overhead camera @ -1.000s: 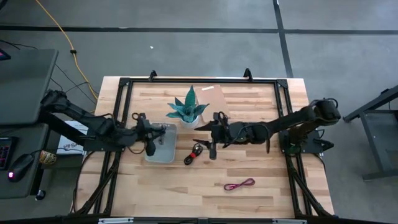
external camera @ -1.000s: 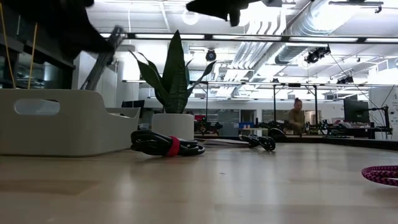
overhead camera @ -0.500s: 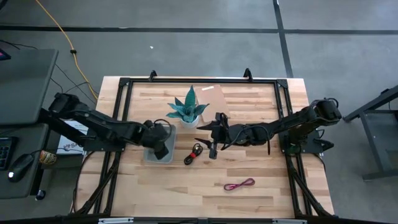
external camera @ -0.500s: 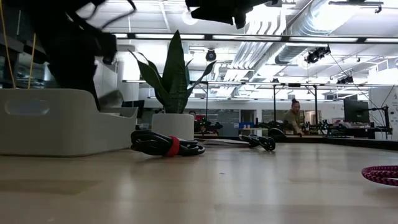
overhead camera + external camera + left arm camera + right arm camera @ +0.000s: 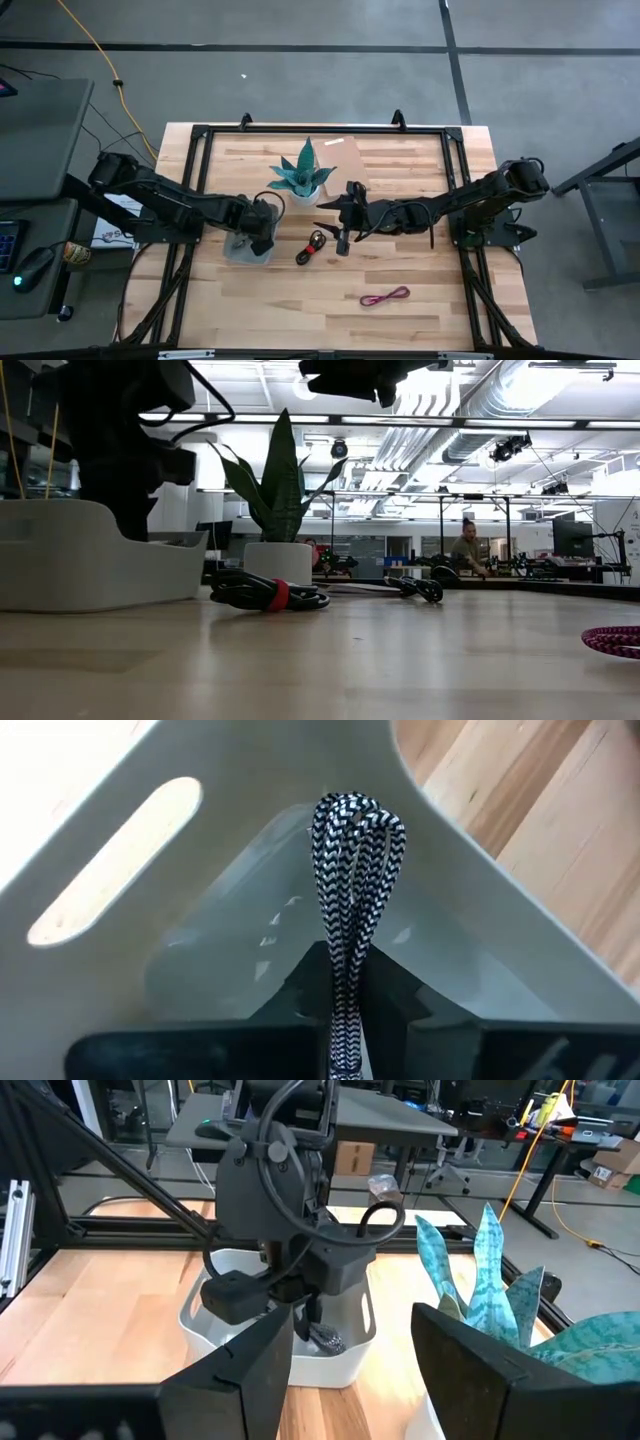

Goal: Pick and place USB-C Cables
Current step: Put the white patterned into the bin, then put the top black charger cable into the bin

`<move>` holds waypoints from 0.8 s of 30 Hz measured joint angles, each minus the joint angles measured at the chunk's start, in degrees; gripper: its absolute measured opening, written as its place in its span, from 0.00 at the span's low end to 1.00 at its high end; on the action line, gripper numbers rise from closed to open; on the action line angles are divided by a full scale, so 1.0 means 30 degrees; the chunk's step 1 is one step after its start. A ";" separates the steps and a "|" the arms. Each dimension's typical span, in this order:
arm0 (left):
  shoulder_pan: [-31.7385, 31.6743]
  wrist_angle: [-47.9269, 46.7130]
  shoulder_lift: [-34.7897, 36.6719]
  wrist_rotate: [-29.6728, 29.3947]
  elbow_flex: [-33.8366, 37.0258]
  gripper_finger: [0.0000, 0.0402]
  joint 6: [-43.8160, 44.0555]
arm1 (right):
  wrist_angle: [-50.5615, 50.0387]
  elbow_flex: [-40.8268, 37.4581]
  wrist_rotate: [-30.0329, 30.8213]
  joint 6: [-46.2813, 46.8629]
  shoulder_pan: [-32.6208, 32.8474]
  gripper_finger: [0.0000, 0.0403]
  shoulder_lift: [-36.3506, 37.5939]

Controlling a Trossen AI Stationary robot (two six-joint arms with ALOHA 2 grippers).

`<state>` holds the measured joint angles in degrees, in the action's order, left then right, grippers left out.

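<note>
My left gripper [image 5: 262,235] reaches down into the grey bin [image 5: 238,252] and is shut on the silver-grey braided cable [image 5: 352,860]. From the right wrist view, that cable [image 5: 325,1340] sits low inside the bin [image 5: 215,1325]. My right gripper [image 5: 338,240] hovers open beside the black cable with the red-orange tie [image 5: 314,246], which lies flat on the table [image 5: 268,593]. The magenta-red cable [image 5: 385,296] lies near the table's near edge. A black cable [image 5: 420,589] lies farther back. My left gripper pinches the silver-grey cable bundle between its two fingers [image 5: 395,1005], which lie along the strands. The looped end [image 5: 355,815] sticks out past the fingertips into the bin. The fingers come from above, pointing down. Whether the loop touches the bin floor cannot be told.
A potted plant [image 5: 303,175] in a white pot stands just behind the bin and the cables. A black frame [image 5: 320,130] borders the table. Bare wood [image 5: 300,300] lies toward the near edge. A person [image 5: 465,550] stands far off in the room.
My left gripper has moved down into the bin, keeping its hold on the silver-grey cable. The bin has shifted and turned a little on the table.
</note>
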<state>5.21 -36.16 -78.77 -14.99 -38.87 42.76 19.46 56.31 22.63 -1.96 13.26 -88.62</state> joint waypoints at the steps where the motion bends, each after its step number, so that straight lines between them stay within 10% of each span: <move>1: 0.0000 0.0000 -0.0074 -0.0038 0.0000 0.05 -0.0165 | 0.0004 0.0000 0.0000 0.0000 0.0000 0.48 0.0000; 24: 0.0022 0.0097 0.0329 -0.0053 -0.0092 0.30 -0.0299 | -0.0141 0.0000 -0.0007 0.0160 0.0000 0.48 0.0000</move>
<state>5.28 -35.87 -77.78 -15.15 -39.15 41.87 19.04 56.31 22.61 -1.48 13.26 -88.62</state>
